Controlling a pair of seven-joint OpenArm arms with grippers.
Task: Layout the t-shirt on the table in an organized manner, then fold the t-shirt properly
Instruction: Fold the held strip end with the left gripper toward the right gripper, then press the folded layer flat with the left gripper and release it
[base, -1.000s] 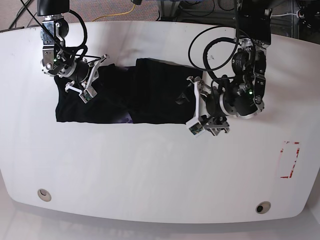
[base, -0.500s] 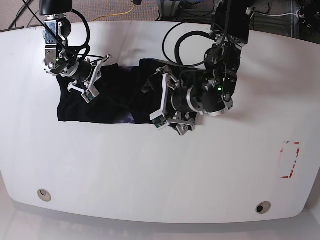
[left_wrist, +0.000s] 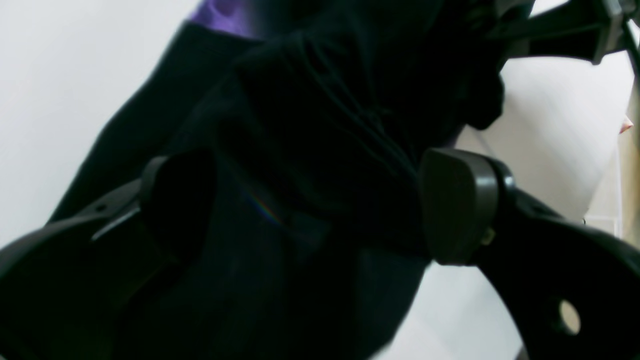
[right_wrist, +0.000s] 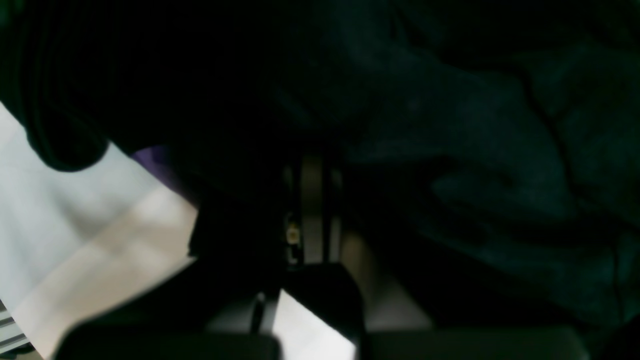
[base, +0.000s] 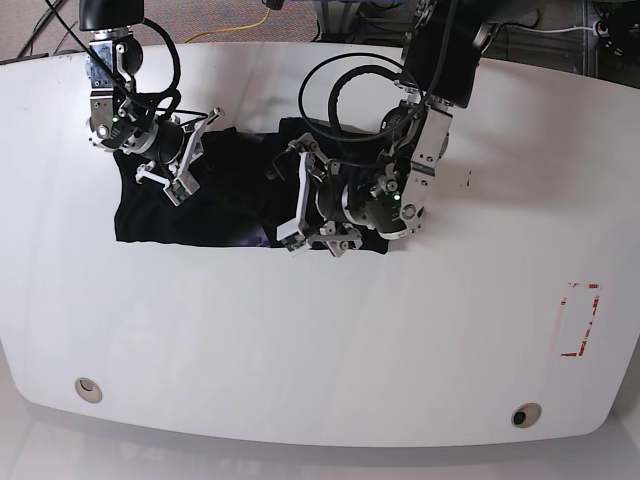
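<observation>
In your left wrist view, the left gripper (left_wrist: 320, 205) stands with its jaws spread wide, one finger (left_wrist: 457, 205) on the right of the picture and the other in shadow on the left. The t-shirt (left_wrist: 310, 130) fills the gap between them as a dark wrinkled fold; it lies between the jaws, but neither pad can be seen pressing it. A purple patch (left_wrist: 225, 17) shows at the top edge. The white table (left_wrist: 55, 90) is bare on both sides of the cloth.

In your right wrist view, almost everything is dark. The right gripper (right_wrist: 310, 220) has its jaws closed together, and black cloth (right_wrist: 475, 165) crowds round and above them; you cannot tell from here whether a fold is pinched. A strip of white tabletop (right_wrist: 75, 215) shows at lower left.

In your base view, the shirt (base: 215, 205) lies bunched in a rough band near the far edge of the table (base: 320, 340). The right gripper (base: 178, 160) sits at the cloth's left end, over the upper corner. The left gripper (base: 300, 200) is over the cloth's right half, its fingers pointing left. A red rectangular outline (base: 578, 320) lies well apart on the right, and two small round holes (base: 88, 388) sit near the front edge. Cables and carpet show beyond the far edge.
</observation>
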